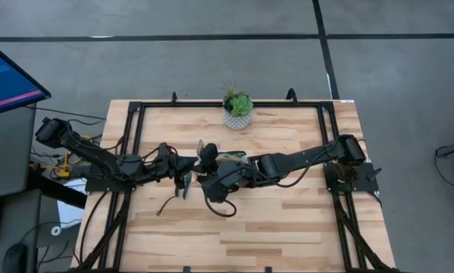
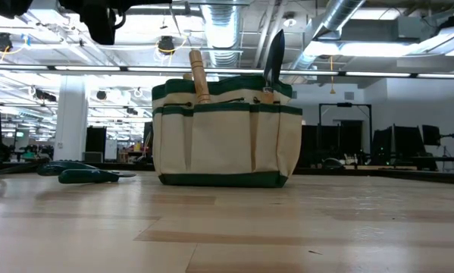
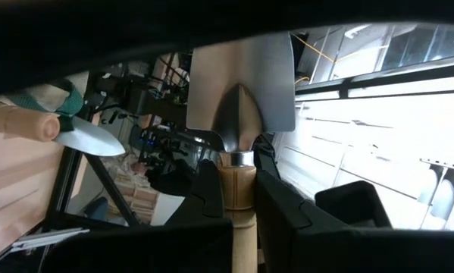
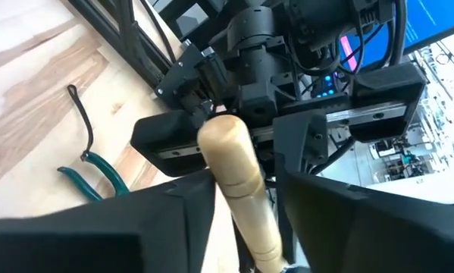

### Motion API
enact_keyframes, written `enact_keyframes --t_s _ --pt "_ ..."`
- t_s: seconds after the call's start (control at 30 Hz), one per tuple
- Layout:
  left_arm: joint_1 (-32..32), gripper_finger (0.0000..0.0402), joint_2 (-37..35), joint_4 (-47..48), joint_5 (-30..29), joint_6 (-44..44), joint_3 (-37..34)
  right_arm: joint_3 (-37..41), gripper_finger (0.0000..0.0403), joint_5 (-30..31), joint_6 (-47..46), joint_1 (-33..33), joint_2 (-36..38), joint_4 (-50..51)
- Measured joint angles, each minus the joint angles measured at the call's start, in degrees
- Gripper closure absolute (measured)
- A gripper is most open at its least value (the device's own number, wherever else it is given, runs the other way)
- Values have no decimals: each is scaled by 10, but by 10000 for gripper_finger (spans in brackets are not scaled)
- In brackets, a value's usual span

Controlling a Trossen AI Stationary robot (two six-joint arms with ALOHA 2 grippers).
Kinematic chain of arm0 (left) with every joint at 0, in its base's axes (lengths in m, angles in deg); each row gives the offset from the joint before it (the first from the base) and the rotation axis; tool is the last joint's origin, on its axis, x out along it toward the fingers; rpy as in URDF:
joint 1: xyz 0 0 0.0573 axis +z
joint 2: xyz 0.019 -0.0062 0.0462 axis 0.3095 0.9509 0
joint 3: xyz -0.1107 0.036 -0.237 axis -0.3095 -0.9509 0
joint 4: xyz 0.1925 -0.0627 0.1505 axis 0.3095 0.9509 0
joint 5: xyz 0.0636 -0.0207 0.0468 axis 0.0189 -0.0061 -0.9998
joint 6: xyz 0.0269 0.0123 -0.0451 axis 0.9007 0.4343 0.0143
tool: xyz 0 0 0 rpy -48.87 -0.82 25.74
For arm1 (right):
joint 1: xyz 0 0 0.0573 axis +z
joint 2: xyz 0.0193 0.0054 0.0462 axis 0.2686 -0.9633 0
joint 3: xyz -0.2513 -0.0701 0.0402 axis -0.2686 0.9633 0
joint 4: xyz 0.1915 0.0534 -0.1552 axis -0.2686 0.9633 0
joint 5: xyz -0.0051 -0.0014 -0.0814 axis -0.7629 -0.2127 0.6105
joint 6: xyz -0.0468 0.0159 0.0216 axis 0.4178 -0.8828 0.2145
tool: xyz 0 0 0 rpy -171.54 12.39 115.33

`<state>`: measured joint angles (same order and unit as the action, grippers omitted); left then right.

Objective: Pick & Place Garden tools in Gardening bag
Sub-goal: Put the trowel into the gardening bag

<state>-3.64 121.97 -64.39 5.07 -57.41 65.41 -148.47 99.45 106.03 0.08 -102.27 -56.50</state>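
Observation:
A square-bladed trowel [image 3: 242, 83] with a light wooden handle hangs in the air between my two grippers, left of the gardening bag [image 2: 227, 136]. My left gripper [image 3: 240, 189] and my right gripper [image 4: 245, 201] face each other, the left shut on the handle, the right still closing on it. The tan, green-trimmed bag stands upright on the table. A wooden handle [image 2: 199, 76] and a dark blade [image 2: 274, 53] stick up out of it. Green-handled shears [image 2: 86, 175] and a thin black curved tool [image 4: 81, 121] lie on the table left of the bag. My left gripper pinches the trowel's handle just below the metal collar [image 3: 238, 205] between its two fingers. The fingers come level from the table's left and lie across the handle. The trowel is lifted clear of the table. My right gripper has the same handle between its two fingers, below the rounded free end [image 4: 245, 189]. It comes from the table's right, slanting slightly down, across the handle. The rounded end [image 4: 223, 136] stands out past the fingers, in front of the left gripper.
A green plant in a white pot [image 1: 237, 111] stands at the table's far edge, behind the bag. A black frame [image 1: 136, 114] runs along the table's sides. Bare wood [image 1: 287, 227] lies toward the near edge.

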Motion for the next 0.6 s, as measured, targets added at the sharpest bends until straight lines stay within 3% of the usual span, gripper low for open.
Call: enact_keyframes --t_s 0.37,0.6 --pt "0 394 1 5 -2 -5 -1 0 346 -3 -6 0 0 -4" --pt "0 394 5 6 -3 2 -1 0 345 -17 -32 -5 1 -3"
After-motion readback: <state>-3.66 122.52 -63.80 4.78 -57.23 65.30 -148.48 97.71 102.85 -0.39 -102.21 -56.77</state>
